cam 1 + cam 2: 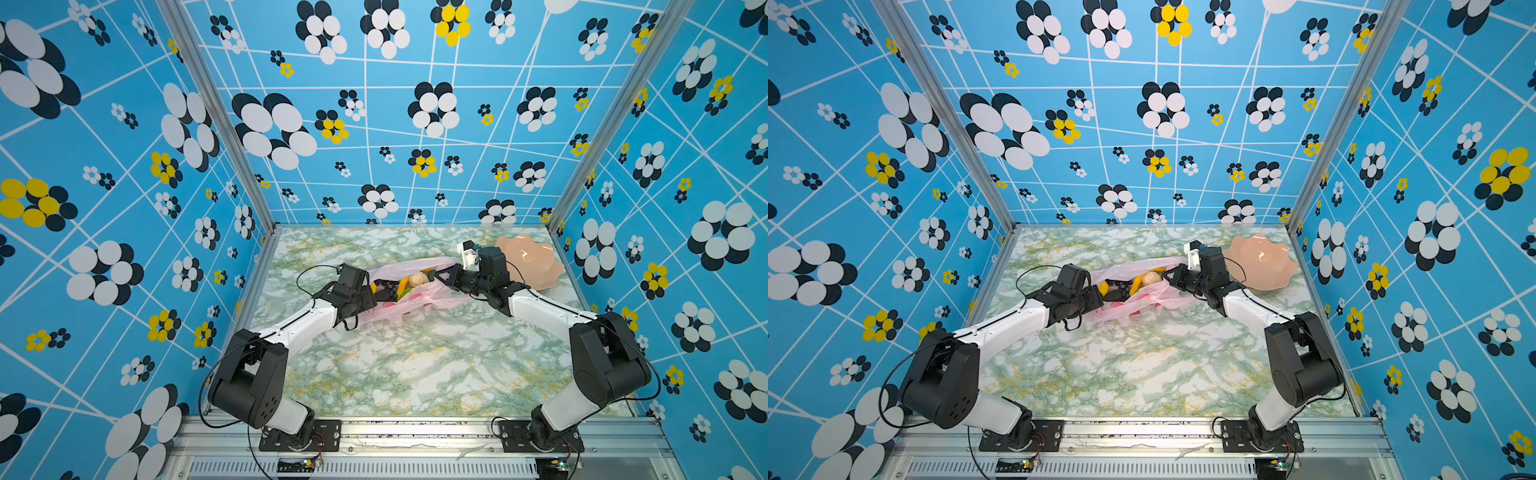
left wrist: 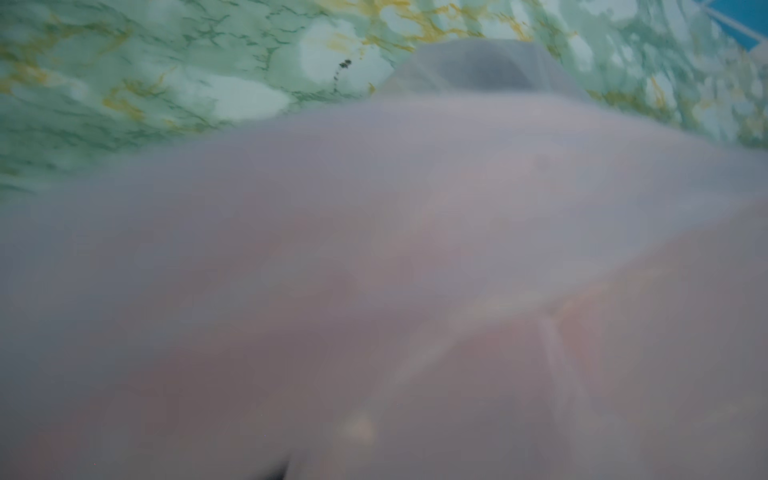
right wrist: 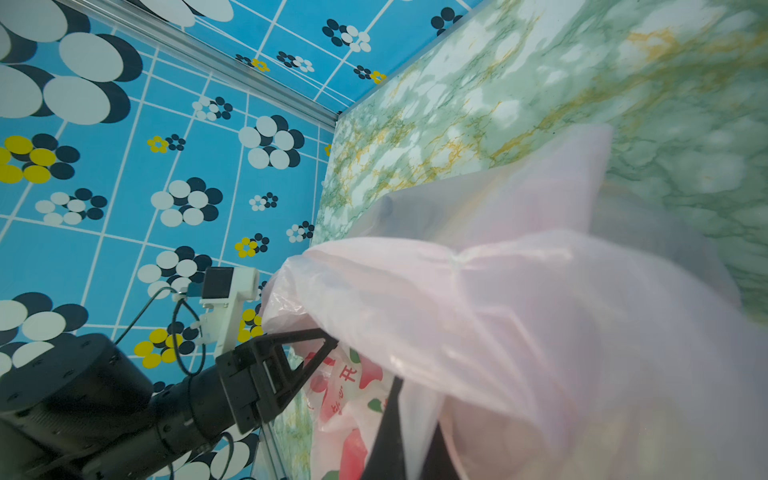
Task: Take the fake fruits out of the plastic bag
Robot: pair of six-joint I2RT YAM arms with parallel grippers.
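The pink plastic bag (image 1: 415,307) (image 1: 1142,305) lies open mid-table, stretched between both arms. Inside it show fake fruits: a yellow banana (image 1: 402,284), a black grape bunch (image 1: 388,286), a beige one (image 1: 419,279) and a green one (image 1: 430,274). My left gripper (image 1: 376,293) (image 1: 1102,297) reaches into the bag's left end. Its fingertips are hidden by film, which also veils the left wrist view (image 2: 374,249). One left finger (image 3: 324,338) enters the bag mouth. My right gripper (image 1: 442,279) (image 3: 415,411) is shut on the bag's right edge, with film pinched between its fingers.
A peach-pink wavy-edged dish (image 1: 530,259) (image 1: 1260,262) sits at the back right, just behind the right wrist. The green marble table (image 1: 415,365) is walled by patterned blue panels on three sides.
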